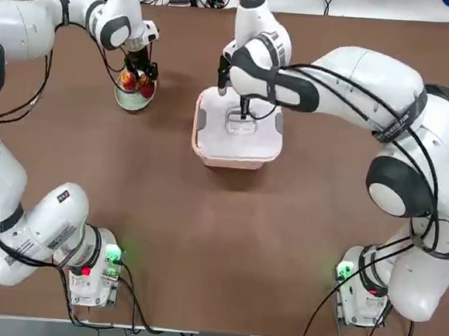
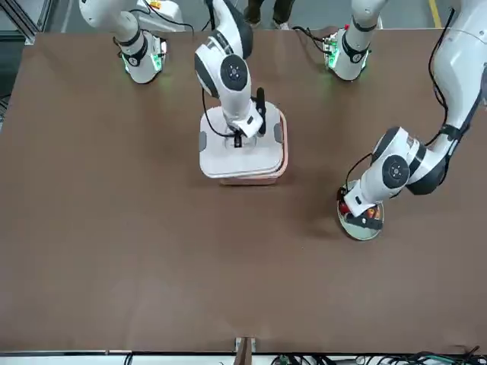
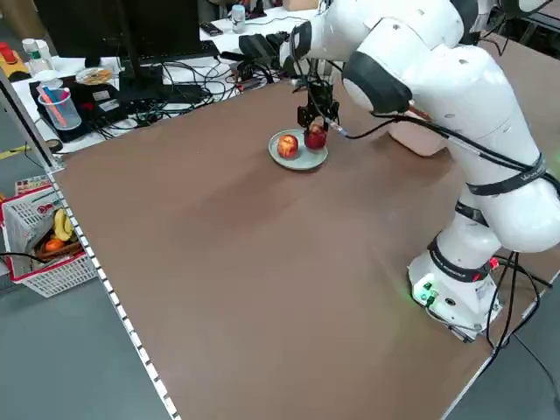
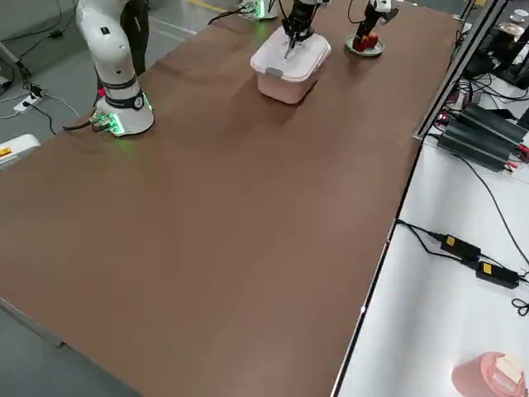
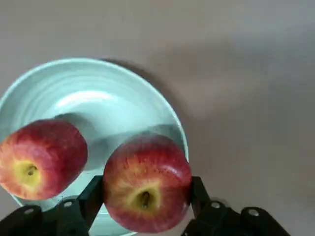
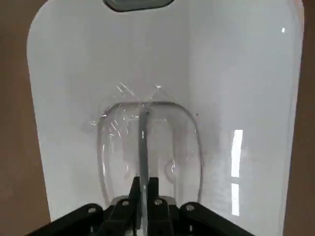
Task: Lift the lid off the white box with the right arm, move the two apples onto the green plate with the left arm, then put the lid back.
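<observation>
One apple (image 5: 42,158) lies on the plate (image 5: 123,105). My left gripper (image 5: 143,196) pinches the second apple (image 5: 146,183) just over the plate's rim, not yet let go. My right gripper (image 6: 142,196) is pressed together on the lid's (image 6: 236,73) handle (image 6: 143,147), the lid over the box (image 1: 233,159), slightly askew. Left: release the apple, seat the lid.
</observation>
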`<action>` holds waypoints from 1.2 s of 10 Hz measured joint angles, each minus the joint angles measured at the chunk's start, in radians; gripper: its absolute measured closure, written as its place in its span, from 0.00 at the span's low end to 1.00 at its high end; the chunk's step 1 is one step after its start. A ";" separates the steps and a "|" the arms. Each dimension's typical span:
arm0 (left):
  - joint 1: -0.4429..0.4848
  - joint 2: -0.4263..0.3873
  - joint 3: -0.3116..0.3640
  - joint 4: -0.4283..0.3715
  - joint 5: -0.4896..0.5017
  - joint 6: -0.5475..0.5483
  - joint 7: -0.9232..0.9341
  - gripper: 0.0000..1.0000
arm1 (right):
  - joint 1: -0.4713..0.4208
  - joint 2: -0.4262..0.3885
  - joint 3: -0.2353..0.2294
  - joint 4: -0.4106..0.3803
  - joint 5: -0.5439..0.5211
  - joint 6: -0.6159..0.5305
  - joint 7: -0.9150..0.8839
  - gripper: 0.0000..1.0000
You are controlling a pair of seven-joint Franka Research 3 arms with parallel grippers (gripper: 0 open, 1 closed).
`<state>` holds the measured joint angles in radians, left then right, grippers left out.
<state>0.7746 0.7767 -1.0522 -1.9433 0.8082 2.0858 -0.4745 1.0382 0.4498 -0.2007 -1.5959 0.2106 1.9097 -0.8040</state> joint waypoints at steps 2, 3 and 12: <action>0.004 0.001 0.001 -0.003 0.014 0.002 0.000 0.22 | 0.028 0.000 0.000 0.000 0.000 0.000 0.045 0.93; 0.007 0.001 0.001 -0.003 0.015 0.001 0.000 0.19 | 0.030 0.001 0.000 0.000 0.000 0.000 0.053 0.93; 0.012 -0.044 -0.138 0.323 -0.070 -0.392 -0.016 0.00 | 0.031 0.063 -0.008 0.062 -0.024 0.002 0.025 0.93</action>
<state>0.7861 0.7329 -1.1899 -1.6208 0.7385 1.6937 -0.4909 1.0688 0.5123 -0.2083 -1.5344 0.1862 1.9117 -0.7794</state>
